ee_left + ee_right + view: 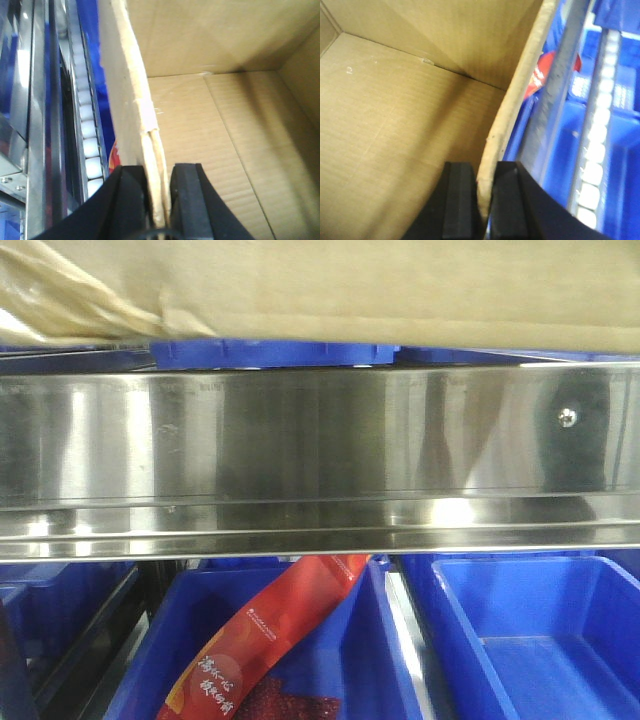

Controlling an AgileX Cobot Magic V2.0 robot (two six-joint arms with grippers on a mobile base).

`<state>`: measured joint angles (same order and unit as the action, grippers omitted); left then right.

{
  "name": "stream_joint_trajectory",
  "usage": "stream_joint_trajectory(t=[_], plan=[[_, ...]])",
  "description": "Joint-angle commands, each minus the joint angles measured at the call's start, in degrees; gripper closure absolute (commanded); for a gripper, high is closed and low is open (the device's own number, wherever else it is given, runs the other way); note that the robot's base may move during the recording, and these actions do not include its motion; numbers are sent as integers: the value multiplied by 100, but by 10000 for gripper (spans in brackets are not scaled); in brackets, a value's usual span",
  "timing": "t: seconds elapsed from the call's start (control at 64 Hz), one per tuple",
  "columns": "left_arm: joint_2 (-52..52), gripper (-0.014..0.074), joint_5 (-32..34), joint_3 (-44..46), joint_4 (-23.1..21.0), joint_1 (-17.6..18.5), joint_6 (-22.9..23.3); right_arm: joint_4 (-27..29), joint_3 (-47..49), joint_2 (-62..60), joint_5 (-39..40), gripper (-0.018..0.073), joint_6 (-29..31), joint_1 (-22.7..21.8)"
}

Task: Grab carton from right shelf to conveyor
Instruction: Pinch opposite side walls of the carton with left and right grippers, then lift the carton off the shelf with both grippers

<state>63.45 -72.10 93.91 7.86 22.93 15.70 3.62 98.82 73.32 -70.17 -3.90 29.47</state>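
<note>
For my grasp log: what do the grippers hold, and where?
The carton: the left gripper and the right gripper each pinch the rim of one side wall.

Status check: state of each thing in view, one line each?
carton: top open, empty inside, opposite walls clamped.
left gripper: shut on one carton wall.
right gripper: shut on the other wall.
right shelf: front rail bare, carton showing above it.
right blue bin: empty.
middle blue bin: holds the red packet.
red packet: lying slanted; seal not visible.
</note>
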Motion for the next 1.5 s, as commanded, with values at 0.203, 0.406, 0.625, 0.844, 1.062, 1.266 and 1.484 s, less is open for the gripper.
stream_joint_trajectory(t=[0.203, 0.406, 0.625, 0.844, 1.062, 1.266, 1.484], plan=[[-89, 613, 214, 27, 29, 39, -41, -113, -14, -76, 174, 622, 143, -6], [-89, 613, 214, 27, 44, 39, -41, -113, -14, -76, 174, 622, 143, -6], [-89, 613, 214, 27, 44, 29, -41, -113, -14, -76, 174, 622, 143, -6], [-89, 613, 214, 27, 44, 29, -41, -113, -14, -76, 174, 622, 143, -6], [-89, 613, 214, 27, 44, 29, -41, -113, -14, -76, 174, 622, 143, -6], [-89, 613, 214, 27, 44, 29, -41, -113, -14, -76, 174, 622, 143, -6], [-89, 613, 214, 27, 44, 29, -41, -113, -14, -76, 174, 622, 143, -6]])
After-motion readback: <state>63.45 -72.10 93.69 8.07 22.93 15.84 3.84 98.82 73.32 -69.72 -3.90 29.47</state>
